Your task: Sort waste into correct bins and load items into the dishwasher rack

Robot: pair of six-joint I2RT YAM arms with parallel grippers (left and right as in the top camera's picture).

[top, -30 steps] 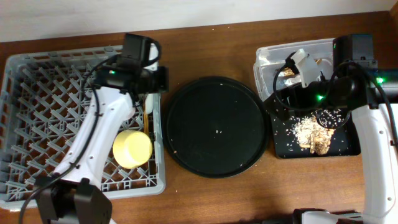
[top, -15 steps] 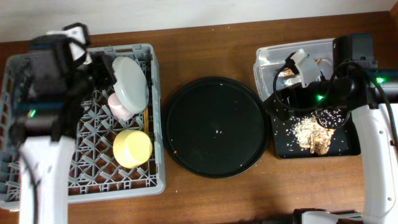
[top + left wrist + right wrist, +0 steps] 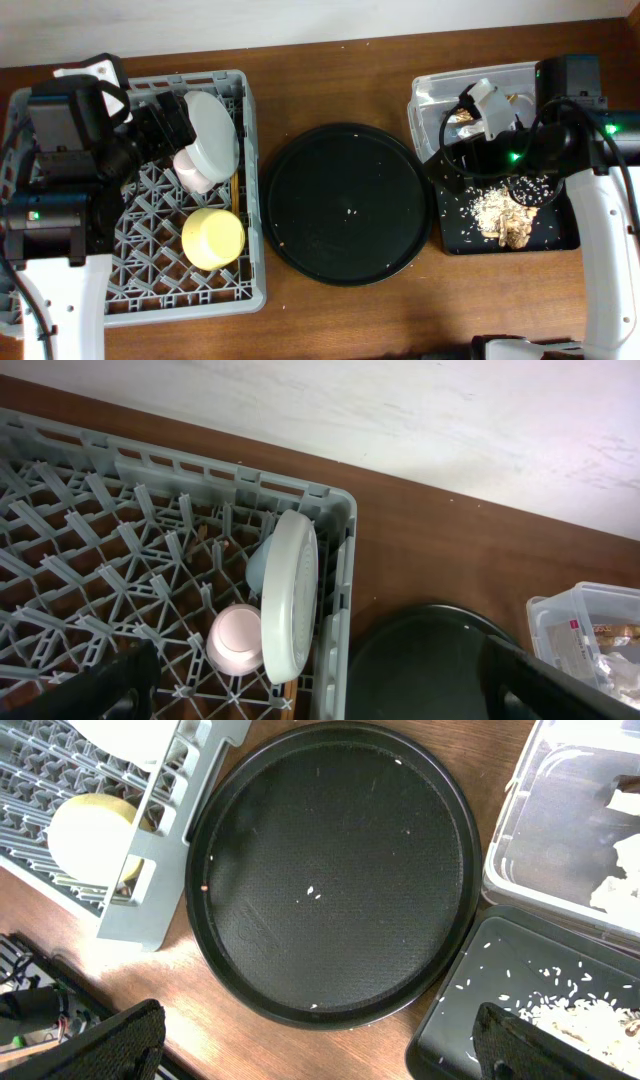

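Note:
The grey dishwasher rack (image 3: 30, 105) fills the left of the table. A white plate (image 3: 212, 132) stands on edge in it near its right wall. The pink cup (image 3: 193, 170) lies against the plate, and a light blue cup (image 3: 254, 568) peeks out behind it. The yellow bowl (image 3: 213, 238) sits upside down nearer the front, with the chopsticks (image 3: 234, 190) along the rack's right wall. My left gripper (image 3: 330, 688) is open above the rack, holding nothing. My right gripper (image 3: 325, 1042) is open and empty over the table beside the black tray (image 3: 565, 238), which holds food scraps (image 3: 500, 215).
A large round black tray (image 3: 348, 203) lies in the middle with a few crumbs on it. The clear tub (image 3: 432, 92) at the back right holds a white napkin (image 3: 487, 100) and a foil wrapper (image 3: 460, 122). My right arm (image 3: 600, 230) runs along the right edge.
My left gripper has opened and let go of the white plate, which now stands in the rack. The left arm has pulled back to the left. The right arm has not moved.

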